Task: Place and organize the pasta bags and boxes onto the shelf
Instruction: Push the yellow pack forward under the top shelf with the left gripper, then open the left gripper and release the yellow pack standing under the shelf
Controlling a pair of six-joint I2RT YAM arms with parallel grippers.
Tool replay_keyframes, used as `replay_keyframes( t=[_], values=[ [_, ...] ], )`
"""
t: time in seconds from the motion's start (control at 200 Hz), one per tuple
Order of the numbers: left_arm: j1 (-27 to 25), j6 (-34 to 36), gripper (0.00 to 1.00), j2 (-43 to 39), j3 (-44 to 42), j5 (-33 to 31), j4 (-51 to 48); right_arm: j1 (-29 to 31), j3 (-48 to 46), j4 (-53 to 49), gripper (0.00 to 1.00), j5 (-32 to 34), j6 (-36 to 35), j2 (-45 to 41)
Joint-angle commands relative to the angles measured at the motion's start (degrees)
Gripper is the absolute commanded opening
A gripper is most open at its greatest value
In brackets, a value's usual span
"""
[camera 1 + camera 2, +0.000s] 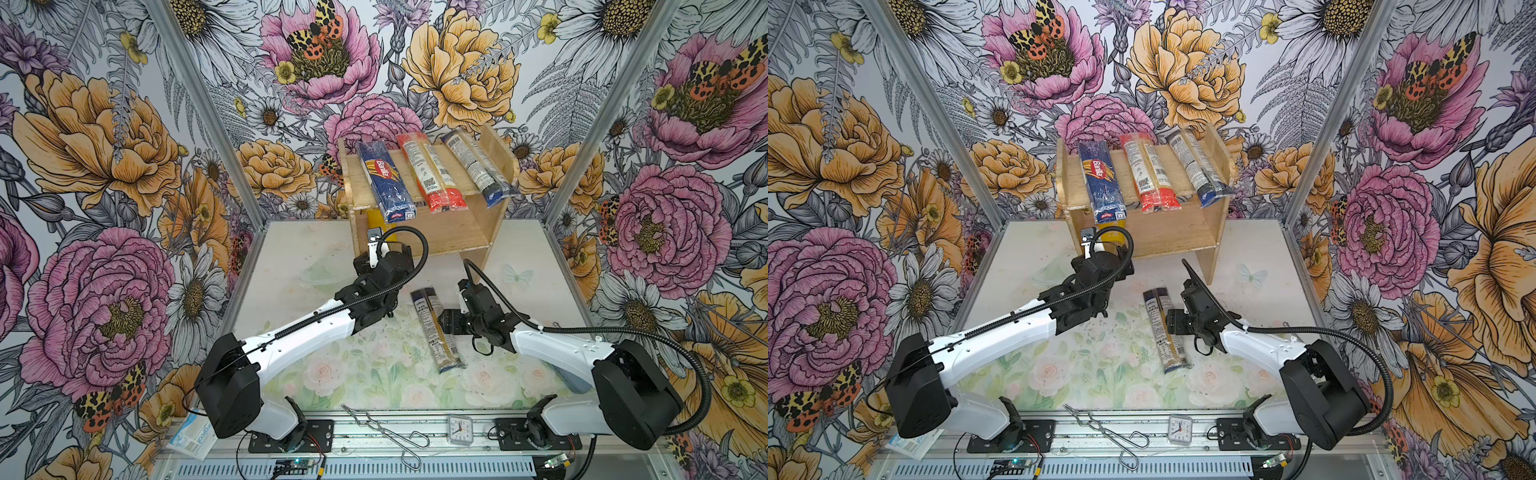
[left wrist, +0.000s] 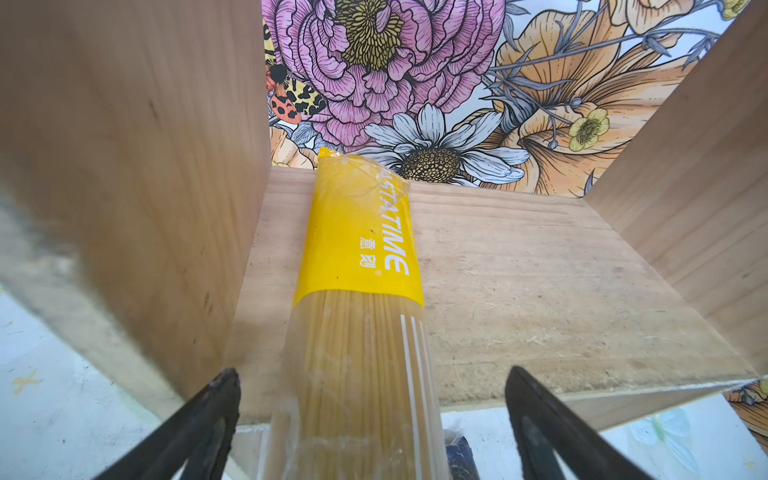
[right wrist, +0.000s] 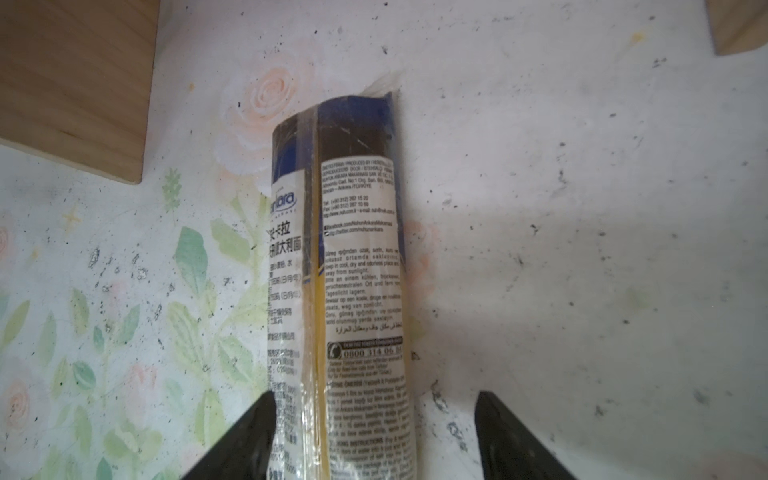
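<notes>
1. Your left hand [image 2: 372, 374] is open. Both fingers stand clear of the yellow pack [image 2: 357, 241], which runs between them and on ahead of the hand.
2. The yellow pack lies flat on the lower board of the shelf [image 2: 540, 291], close to the shelf's left side panel. Its near end overhangs the board's front edge towards the hand.
3. Your right hand [image 3: 376, 395] is open and gripping nothing. Its fingers straddle the dark-ended pack [image 3: 353, 249]. One finger sits at the pack's edge, and you cannot tell whether it touches. The other finger is clearly apart from it.
4. The dark-ended pack lies flat on the desk [image 3: 582, 208] under the right hand, reaching out ahead of it, off the shelf.
5. Above the left hand, the top board carries three packs side by side. The Barilla pack [image 1: 386, 183] is nearest that hand, then the red-ended pack [image 1: 428, 174], and the blue-ended pack [image 1: 478, 170] is farthest. Their near ends overhang the board's front edge.
</notes>
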Motion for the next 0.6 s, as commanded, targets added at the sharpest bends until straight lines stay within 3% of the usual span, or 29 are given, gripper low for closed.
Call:
replay_keyframes(
  t=[0.0, 0.596],
  values=[
    [-0.51, 2.02, 0.99, -1.96, -1.33, -0.31, 0.84, -0.18, 1.88, 0.98, 0.77, -2.31, -1.31, -1.22],
    [-2.81, 4.82, 0.99, -10.97, -10.31, -0.42, 3.27, 1.13, 0.85, 0.9, 0.82, -5.89, -2.87, -1.93]
  ],
)
